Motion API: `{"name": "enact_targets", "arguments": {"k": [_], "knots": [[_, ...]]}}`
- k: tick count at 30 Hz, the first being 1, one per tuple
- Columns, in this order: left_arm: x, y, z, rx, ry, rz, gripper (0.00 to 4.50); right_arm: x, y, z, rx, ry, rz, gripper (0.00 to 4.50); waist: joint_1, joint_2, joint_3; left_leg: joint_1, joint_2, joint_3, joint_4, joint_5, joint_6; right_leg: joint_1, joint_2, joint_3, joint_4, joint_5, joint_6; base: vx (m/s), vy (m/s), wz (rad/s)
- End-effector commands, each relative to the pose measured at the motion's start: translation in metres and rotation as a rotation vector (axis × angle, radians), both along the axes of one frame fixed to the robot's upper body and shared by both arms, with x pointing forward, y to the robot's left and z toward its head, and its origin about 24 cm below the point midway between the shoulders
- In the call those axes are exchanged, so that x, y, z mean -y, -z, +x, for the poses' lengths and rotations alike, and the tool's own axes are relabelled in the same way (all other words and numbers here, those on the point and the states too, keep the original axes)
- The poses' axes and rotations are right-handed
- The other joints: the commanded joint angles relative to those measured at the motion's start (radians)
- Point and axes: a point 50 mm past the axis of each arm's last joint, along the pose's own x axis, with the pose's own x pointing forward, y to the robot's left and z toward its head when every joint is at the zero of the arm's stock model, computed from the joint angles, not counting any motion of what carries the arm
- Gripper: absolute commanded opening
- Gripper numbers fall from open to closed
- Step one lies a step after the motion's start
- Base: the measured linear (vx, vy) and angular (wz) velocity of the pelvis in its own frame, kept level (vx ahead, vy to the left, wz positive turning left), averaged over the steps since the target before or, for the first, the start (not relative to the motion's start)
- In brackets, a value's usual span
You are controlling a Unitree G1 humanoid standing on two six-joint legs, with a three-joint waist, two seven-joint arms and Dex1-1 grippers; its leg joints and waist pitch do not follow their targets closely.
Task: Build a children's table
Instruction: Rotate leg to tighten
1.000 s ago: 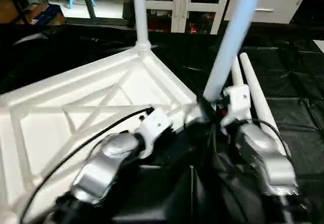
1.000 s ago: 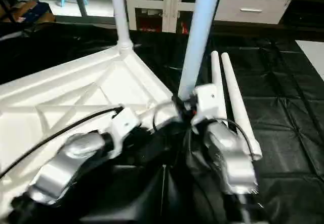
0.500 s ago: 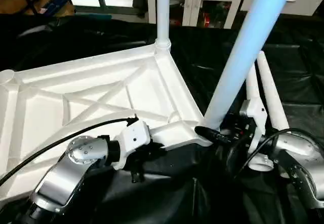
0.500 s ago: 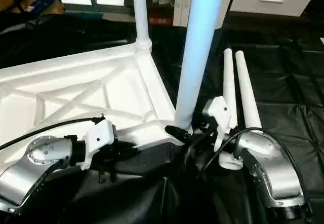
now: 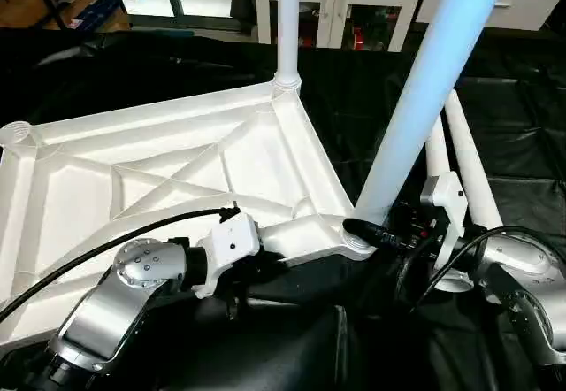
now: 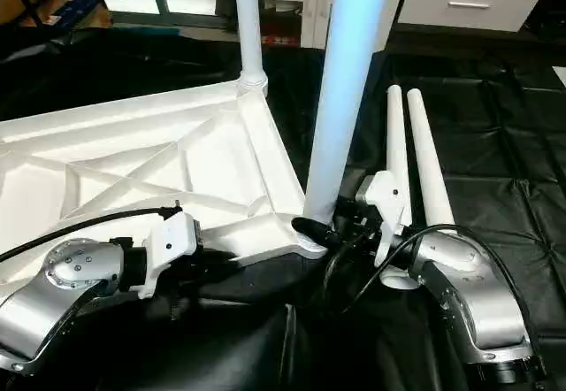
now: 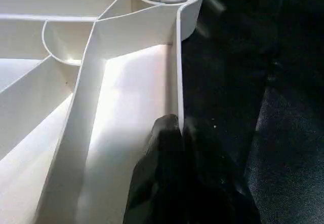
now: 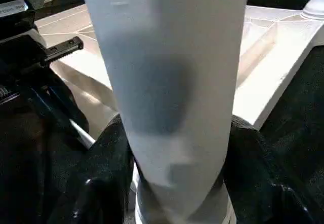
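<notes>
The tabletop (image 5: 177, 170) lies upside down on the black-draped work table (image 6: 495, 99), its X-ribbed underside facing up. Landmark: the near right corner socket (image 5: 354, 242). A tube leg (image 5: 424, 99) stands in that socket, tilted a little away from the tabletop rather than plumb. At the far corner straight back from it, a second leg (image 5: 287, 19) stands upright and seated. Two spare legs (image 6: 416, 157) lie side by side on the cloth just beyond the socket, on its right.

The right gripper (image 8: 177, 148) brackets the base of the tilted leg just above the socket, a black finger on each side; whether they press the tube or merely flank it I cannot tell. The left gripper (image 7: 174, 148) is clenched on the tabletop's rim wall a short way from the socket, steadying the board.

The risk, as I judge it, is the lean: if the leg is not fully home and the right fingers let go, it could topple onto the spare legs. Pushing it down crooked could jam it or lift the corner against the left grip.
</notes>
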Motion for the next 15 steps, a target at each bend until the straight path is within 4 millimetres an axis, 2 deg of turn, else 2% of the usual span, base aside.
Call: {"name": "enact_targets", "arguments": {"k": [1,4,7,8,9,10,11,12,13,15], "knots": [[0.002,0.023,-0.011,-0.116,0.019,0.034,0.00,-0.002,0.005,-0.001,-0.023,0.011,0.011,2.05,0.001,-0.010,-0.053,0.012,0.058,-0.021,-0.055,-0.044,0.151,0.059,-0.055,0.034,-0.047,-0.030,-0.276,0.000,0.000,0.00],[0.013,0.023,-0.010,-0.127,0.003,0.008,0.00,-0.007,0.019,0.004,-0.070,0.134,-0.024,2.04,-0.003,-0.011,-0.048,0.010,0.059,-0.021,-0.058,-0.070,0.130,0.055,-0.056,0.035,-0.052,-0.076,-0.270,0.000,0.000,0.00],[0.030,0.023,-0.004,-0.141,-0.088,-0.016,0.00,-0.014,0.035,0.014,-0.134,0.331,-0.038,2.01,-0.010,-0.009,-0.034,0.014,0.059,-0.021,-0.069,-0.185,0.069,0.045,-0.056,0.037,-0.071,-0.260,-0.235,0.000,0.000,0.00],[0.041,0.024,0.004,-0.137,-0.173,-0.020,0.00,-0.020,0.044,0.019,-0.179,0.456,-0.050,2.01,-0.014,-0.010,-0.021,0.018,0.057,-0.026,-0.077,-0.269,0.027,0.041,-0.057,0.036,-0.084,-0.410,-0.197,0.000,0.000,0.00],[0.043,0.024,0.005,-0.135,-0.187,-0.021,0.00,-0.021,0.046,0.020,-0.185,0.474,-0.053,2.01,-0.020,-0.010,-0.019,0.024,0.054,-0.036,-0.080,-0.332,-0.010,0.039,-0.059,0.034,-0.094,-0.537,-0.154,-0.053,0.010,-0.02],[0.046,0.024,0.007,-0.131,-0.209,-0.021,0.00,-0.022,0.048,0.021,-0.195,0.504,-0.058,2.01,-0.022,-0.010,-0.024,0.027,0.052,-0.042,-0.081,-0.345,-0.027,0.038,-0.062,0.034,-0.098,-0.581,-0.118,-0.054,0.019,-0.06],[0.064,0.023,0.018,-0.138,-0.335,-0.048,0.00,-0.039,0.058,0.027,-0.240,0.602,-0.045,1.99,-0.026,-0.010,-0.026,0.023,0.053,-0.042,-0.084,-0.333,-0.036,0.038,-0.060,0.035,-0.098,-0.552,-0.106,-0.054,0.019,-0.06],[0.074,0.022,0.020,-0.150,-0.353,-0.066,0.00,-0.049,0.062,0.029,-0.261,0.616,-0.031,1.99,-0.029,-0.016,-0.026,0.022,0.051,-0.041,-0.085,-0.335,-0.034,0.036,-0.058,0.035,-0.102,-0.556,-0.100,-0.053,0.025,-0.05],[0.081,0.021,0.021,-0.158,-0.359,-0.077,0.00,-0.056,0.064,0.030,-0.274,0.621,-0.023,1.99,-0.029,-0.015,-0.025,0.026,0.047,-0.045,-0.085,-0.358,-0.037,0.031,-0.059,0.033,-0.107,-0.593,-0.082,-0.052,0.028,-0.01],[0.090,0.019,0.020,-0.144,-0.317,-0.083,0.00,-0.070,0.066,0.031,-0.288,0.596,-0.006,1.99,-0.029,-0.013,-0.024,0.028,0.046,-0.047,-0.087,-0.384,-0.025,0.027,-0.059,0.034,-0.114,-0.608,-0.052,-0.026,0.014,0.00]]}}
